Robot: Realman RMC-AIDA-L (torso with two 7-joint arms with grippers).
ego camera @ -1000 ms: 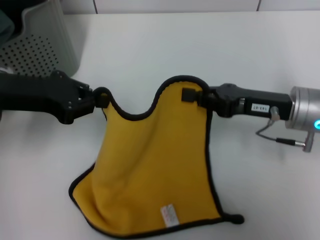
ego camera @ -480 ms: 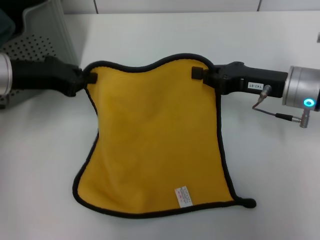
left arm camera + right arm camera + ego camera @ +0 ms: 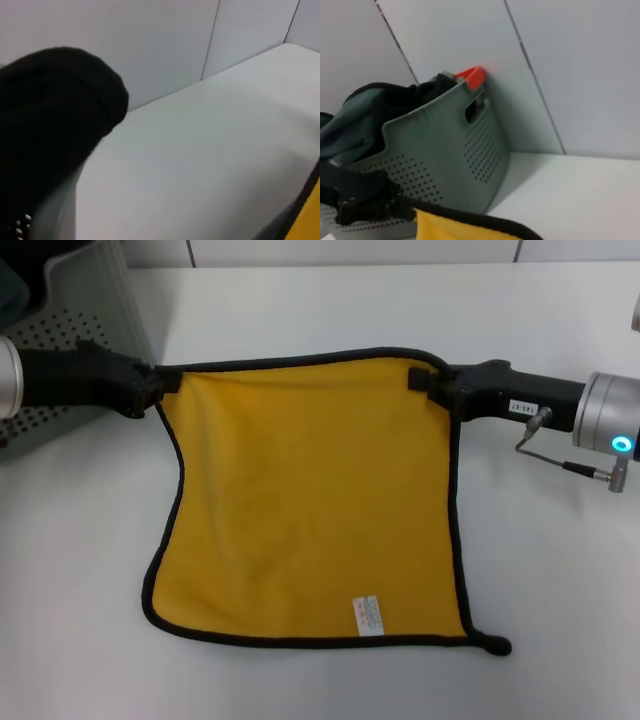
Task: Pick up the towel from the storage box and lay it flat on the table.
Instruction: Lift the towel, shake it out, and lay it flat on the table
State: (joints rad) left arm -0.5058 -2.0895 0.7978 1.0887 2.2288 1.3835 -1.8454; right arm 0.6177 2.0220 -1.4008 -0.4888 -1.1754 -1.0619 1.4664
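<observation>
The white table (image 3: 320, 310) carries the yellow towel (image 3: 310, 500) and storage box (image 3: 85, 310).

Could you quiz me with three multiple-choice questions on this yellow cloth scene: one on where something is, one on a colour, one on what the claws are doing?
1. Where is the storage box?
A. at the table's far left corner, beyond the left gripper
B. beside the right gripper
C. on top of the towel

2. What colour is the towel's edging?
A. white
B. black
C. red

3. How is the towel held?
A. one gripper at its middle
B. nothing holds it
C. each gripper is shut on a far corner, the edge stretched straight between them

Answers:
1. A, the head view shows the perforated grey bin at upper left on the table.
2. B, a thin dark border rings the yellow.
3. C, both corners sit pinched.
</observation>
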